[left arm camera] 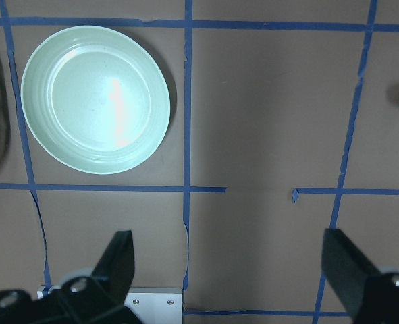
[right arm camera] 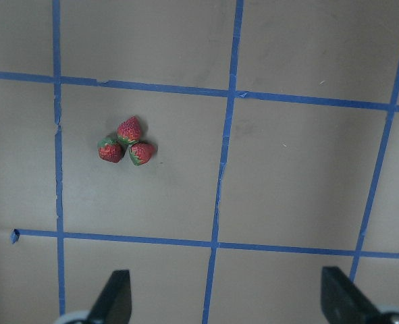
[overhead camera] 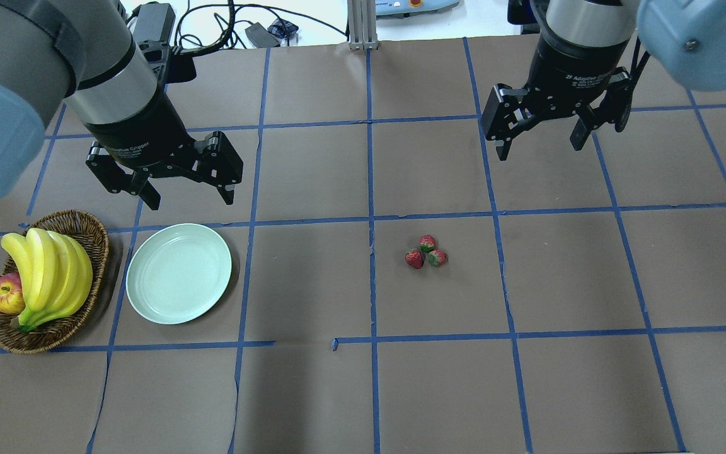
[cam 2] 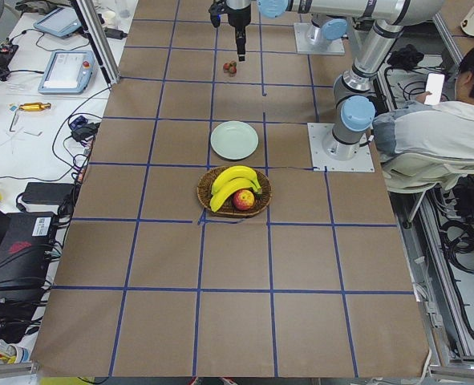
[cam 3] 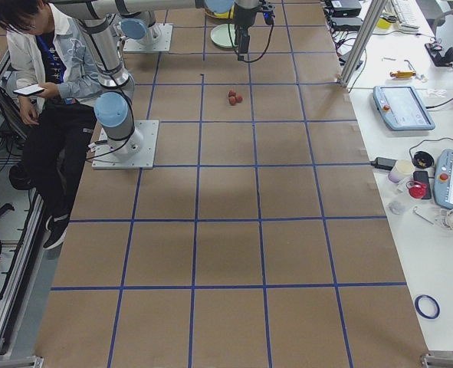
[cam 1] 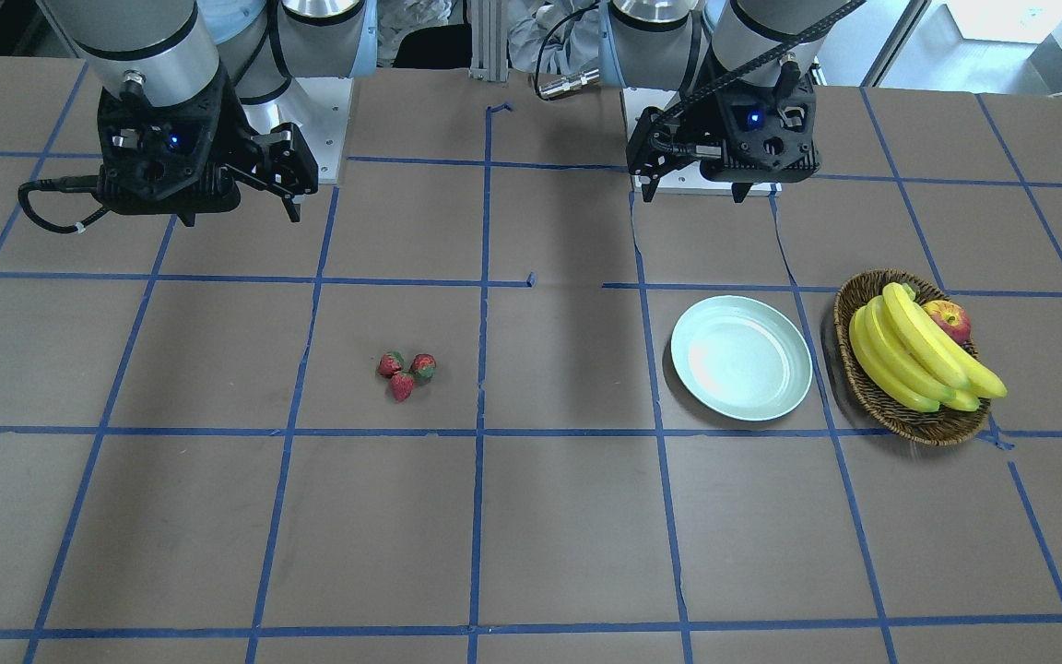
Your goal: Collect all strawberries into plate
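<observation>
The right gripper (overhead camera: 539, 148) has its two black fingers wide apart and holds nothing. It hangs high above the brown paper-covered table with blue tape lines (overhead camera: 312, 391) and points down. The left gripper (overhead camera: 191, 200) is in the same condition: its fingers are spread, nothing is between them, and it is also well above the table.

I judge that the task is at its very beginning. The three small red strawberries with green leafy tops (overhead camera: 426, 252) lie in one tight group, touching each other. They are on the bare table in the right half, a little to the right of the middle tape line. The round pale mint-green plate (overhead camera: 178, 274) lies in the left half, well apart from them, and nothing is in it. So all three strawberries are left to carry over, and none has been picked up yet.

Just beside the plate, on its left, stands a brown woven wicker basket (overhead camera: 95, 233). It holds a bunch of yellow bananas (overhead camera: 48, 271) and a red-yellow apple (overhead camera: 5, 294), which do not belong to this task.

The right arm holds its gripper over the right half, but not straight over the fruit. In the right wrist view the group lies to the left of the centre, away from the fingers. The left arm holds its gripper near the plate, which shows whole at the upper left of the left wrist view.
</observation>
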`<state>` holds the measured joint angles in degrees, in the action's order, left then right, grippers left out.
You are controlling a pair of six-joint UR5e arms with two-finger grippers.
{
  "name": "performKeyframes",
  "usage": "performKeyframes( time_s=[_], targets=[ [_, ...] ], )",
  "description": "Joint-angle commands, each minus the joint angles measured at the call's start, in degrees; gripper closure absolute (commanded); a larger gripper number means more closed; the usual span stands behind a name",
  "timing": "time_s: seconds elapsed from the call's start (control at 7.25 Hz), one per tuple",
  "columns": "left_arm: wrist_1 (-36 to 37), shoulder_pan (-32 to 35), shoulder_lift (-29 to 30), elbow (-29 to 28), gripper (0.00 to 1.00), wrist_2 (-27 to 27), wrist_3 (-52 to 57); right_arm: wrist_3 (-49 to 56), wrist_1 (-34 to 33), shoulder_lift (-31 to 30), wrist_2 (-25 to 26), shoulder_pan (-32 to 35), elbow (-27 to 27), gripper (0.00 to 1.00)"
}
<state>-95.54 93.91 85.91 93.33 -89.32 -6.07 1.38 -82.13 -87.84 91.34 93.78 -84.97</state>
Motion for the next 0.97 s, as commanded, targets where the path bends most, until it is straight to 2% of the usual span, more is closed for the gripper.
performKeyframes(
  time_s=[0.0, 0.83],
  targets=[
    [2.00, -0.04, 0.48, 0.18, 0.00, -0.42, 0.44, -0.23, 0.22, -0.40, -0.11, 0.09, 0.33, 0.00],
    [5.10, -0.31, 0.66, 1.94, 0.00, -0.33, 0.44, -0.23, 0.13, -0.58, -0.46, 0.17, 0.42, 0.00]
  ],
)
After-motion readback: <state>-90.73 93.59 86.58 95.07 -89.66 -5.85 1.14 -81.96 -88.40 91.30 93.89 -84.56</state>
